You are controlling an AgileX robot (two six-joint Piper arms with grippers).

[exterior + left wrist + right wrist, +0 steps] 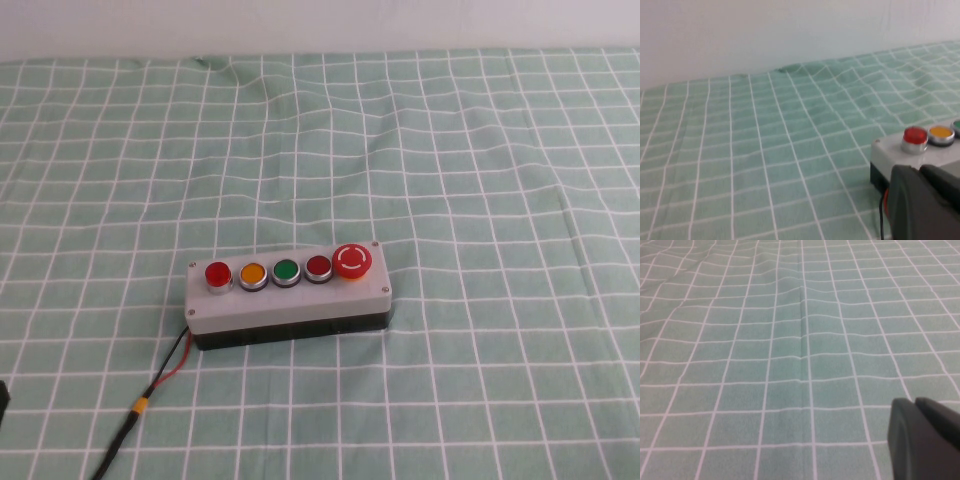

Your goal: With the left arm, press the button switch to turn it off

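Note:
The button switch is a small bright-red button with a silver rim at the left end of the row on the grey box, near the table's middle front. It also shows in the left wrist view. My left gripper is shut and empty. It is low over the cloth, short of the box's left end, and apart from the button. My right gripper is shut and empty over bare cloth, away from the box. Neither gripper shows clearly in the high view.
Orange, green and darker red buttons and a large red mushroom button fill the row. Red and black wires run from the box's left end to the front edge. A green checked cloth covers the table.

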